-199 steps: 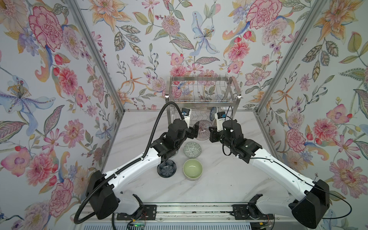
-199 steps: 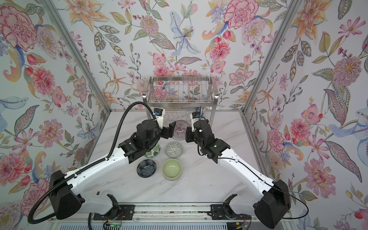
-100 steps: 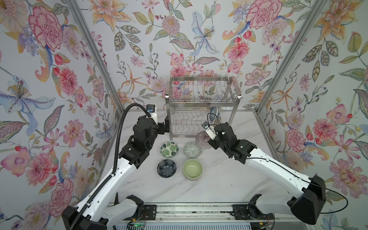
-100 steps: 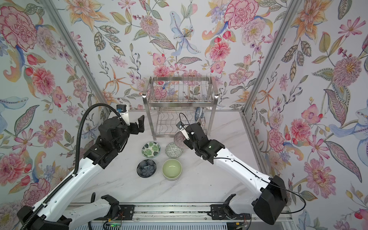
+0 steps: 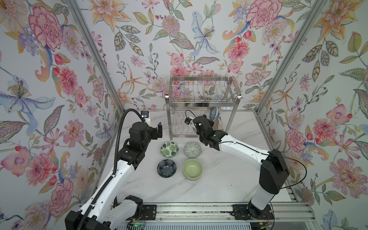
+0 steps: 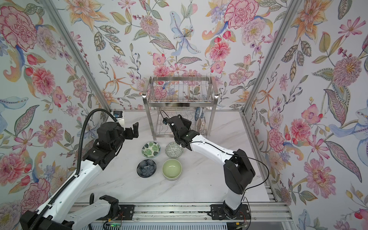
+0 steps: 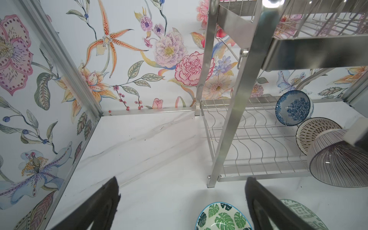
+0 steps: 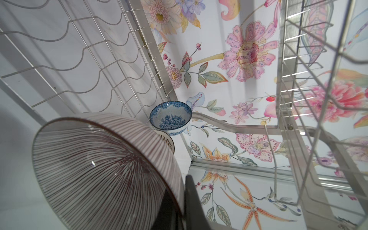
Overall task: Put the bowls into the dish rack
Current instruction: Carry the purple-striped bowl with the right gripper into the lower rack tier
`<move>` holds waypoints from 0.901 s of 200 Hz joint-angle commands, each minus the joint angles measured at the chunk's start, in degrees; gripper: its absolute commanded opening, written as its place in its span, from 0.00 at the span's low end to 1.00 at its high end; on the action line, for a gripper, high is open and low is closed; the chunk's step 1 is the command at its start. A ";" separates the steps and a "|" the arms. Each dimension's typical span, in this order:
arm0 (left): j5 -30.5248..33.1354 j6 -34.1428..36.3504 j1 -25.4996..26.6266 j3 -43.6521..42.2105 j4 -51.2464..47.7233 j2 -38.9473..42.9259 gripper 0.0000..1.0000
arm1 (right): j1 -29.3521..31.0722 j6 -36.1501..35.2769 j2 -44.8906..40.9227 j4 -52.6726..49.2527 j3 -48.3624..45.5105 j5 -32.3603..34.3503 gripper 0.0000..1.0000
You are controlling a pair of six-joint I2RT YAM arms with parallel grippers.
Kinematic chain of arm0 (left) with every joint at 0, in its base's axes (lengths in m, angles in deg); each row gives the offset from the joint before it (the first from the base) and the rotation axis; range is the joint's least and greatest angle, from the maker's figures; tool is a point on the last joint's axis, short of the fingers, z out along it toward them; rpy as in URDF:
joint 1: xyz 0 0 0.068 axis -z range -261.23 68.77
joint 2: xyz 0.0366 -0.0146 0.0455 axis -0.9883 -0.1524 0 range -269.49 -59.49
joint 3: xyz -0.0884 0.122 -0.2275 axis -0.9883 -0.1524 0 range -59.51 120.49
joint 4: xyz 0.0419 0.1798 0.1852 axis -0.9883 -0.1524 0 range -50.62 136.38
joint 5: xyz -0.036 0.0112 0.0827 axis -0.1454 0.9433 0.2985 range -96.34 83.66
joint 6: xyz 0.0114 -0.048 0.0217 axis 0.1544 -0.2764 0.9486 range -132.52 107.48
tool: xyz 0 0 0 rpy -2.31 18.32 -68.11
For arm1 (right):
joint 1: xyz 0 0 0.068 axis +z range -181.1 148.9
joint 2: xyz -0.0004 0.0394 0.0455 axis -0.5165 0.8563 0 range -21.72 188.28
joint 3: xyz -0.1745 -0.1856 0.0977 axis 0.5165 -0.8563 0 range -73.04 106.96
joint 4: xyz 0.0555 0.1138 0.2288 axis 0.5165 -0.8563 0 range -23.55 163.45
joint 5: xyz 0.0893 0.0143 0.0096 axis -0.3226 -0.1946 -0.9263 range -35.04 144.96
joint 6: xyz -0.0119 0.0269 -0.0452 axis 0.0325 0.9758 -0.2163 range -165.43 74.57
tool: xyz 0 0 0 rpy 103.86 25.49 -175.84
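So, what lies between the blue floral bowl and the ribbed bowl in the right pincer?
The brown lattice bowl stands there on edge, next to the ribbed bowl, on the lower shelf of the dish rack; the left wrist view shows it.

Lighting: bright, even and diffuse, from overhead; no dim corners in both top views.
Shadows: faint and soft-edged on the marble table (image 5: 219, 179).
Glare: white hot spots on the front upper corners of the dish rack (image 5: 203, 101) — its near post top is blown out in the left wrist view. Small glints on the ribbed bowl (image 8: 99, 169).
Focus: top views sharp. Left gripper (image 7: 183, 185) fingers (image 7: 107, 203) dark and blurred near the lens.
Distortion: wide-angle stretch at the wrist-view edges — nearby rack wires are soft.
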 commanded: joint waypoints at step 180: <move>-5.17 2.22 -3.65 -3.49 1.29 5.98 0.99 | -5.89 -24.99 28.32 27.79 22.75 12.38 0.00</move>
